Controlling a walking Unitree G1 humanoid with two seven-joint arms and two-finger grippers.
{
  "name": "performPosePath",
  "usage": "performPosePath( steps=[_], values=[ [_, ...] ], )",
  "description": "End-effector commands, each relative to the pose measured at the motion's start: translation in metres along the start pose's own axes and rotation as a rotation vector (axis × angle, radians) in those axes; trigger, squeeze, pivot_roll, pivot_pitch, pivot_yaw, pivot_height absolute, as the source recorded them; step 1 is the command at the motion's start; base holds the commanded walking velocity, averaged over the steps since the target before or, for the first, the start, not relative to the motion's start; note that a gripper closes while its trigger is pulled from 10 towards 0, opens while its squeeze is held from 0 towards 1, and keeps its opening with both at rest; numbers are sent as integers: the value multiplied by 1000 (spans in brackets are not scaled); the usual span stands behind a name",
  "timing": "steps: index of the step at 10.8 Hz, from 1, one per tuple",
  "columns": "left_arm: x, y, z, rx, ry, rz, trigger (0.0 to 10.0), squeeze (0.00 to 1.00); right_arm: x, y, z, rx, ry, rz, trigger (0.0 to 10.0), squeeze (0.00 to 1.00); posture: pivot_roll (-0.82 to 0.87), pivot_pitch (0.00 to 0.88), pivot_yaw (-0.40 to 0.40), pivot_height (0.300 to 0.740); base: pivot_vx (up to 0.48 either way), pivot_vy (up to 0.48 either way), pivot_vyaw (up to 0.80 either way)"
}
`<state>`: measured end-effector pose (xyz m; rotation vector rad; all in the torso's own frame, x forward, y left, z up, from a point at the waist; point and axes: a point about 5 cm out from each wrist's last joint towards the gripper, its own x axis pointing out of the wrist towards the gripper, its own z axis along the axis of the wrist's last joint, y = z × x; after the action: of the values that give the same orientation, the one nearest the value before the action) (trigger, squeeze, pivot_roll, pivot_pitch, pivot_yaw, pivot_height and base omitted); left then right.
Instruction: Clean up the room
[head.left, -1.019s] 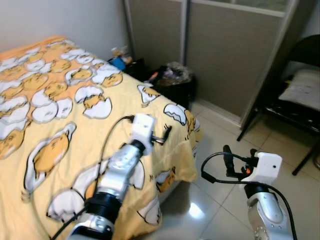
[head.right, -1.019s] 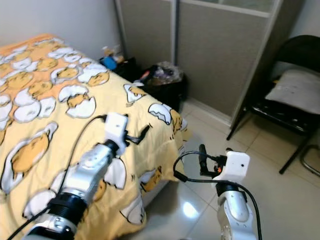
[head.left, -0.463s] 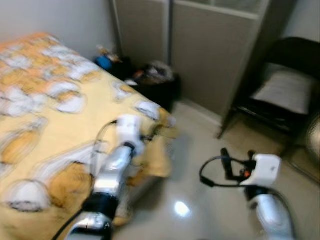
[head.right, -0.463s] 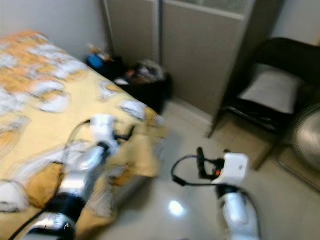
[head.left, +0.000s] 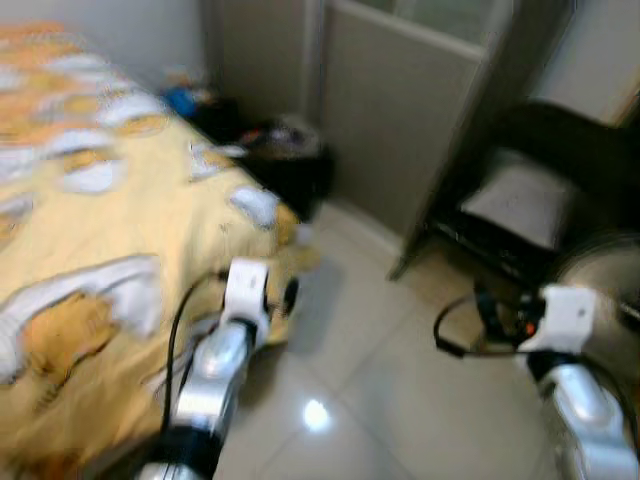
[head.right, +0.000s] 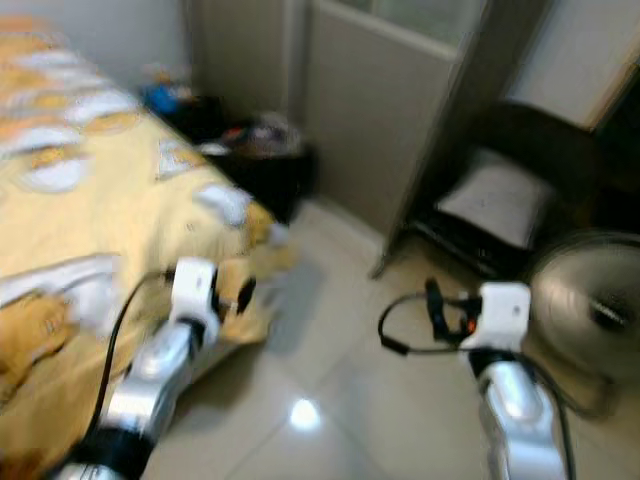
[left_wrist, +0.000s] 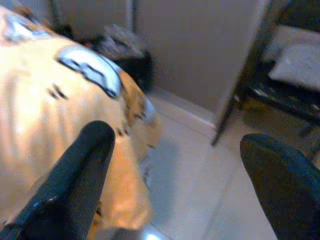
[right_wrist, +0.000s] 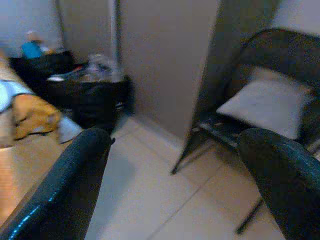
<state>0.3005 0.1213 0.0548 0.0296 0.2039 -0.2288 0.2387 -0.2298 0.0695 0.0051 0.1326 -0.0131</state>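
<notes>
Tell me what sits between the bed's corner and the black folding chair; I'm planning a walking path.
Bare, glossy tiled floor lies between the bed and the chair, as the left eye view shows; a black bin stands against the wall beyond it.

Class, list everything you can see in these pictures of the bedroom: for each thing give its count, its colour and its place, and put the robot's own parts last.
bed cover: one, yellow with white and orange cartoon prints, on the robot's left, its corner hanging over the bed's edge.
black bin: one, stuffed with clutter, against the sliding doors beyond the bed's corner.
sliding doors: grey panels, straight ahead.
chair: one, black, on the right.
cushion: one, pale grey, on the chair's seat.
fan: one, grey, blurred, far right on the floor.
floor: pale glossy tiles.
left gripper: black fingers open, by the bed's corner.
right gripper: black fingers open, above the floor.
</notes>
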Motion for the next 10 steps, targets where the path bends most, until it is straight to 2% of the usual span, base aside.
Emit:
performPosePath(
  steps=[1,3,4,6,8,10],
  values=[
    [4,-4,10,28,-29,-20,10000,0,1,7,-1,5,2,9,10000,0,-162,0,-69,740,0,-420,0],
    [14,-10,15,103,-15,-56,10000,0,-3,17,-10,29,10,14,10000,0,-176,0,-33,740,0,0,0],
    [18,-12,27,58,-68,-87,10000,0,-5,23,-13,29,8,23,10000,0,-193,0,-13,740,0,0,0],
    [25,-20,35,8,-86,-111,10000,0,-5,29,-13,13,-5,35,10000,0,-229,0,11,740,480,0,0],
    [26,-28,33,-18,-80,-133,10000,0,-7,26,-13,17,-9,13,10000,0,-237,0,17,740,480,0,0],
    [26,-30,31,-23,-75,-137,10000,0,-8,25,-14,30,-8,-1,10000,0,-232,0,18,740,480,0,0]
  ],
)
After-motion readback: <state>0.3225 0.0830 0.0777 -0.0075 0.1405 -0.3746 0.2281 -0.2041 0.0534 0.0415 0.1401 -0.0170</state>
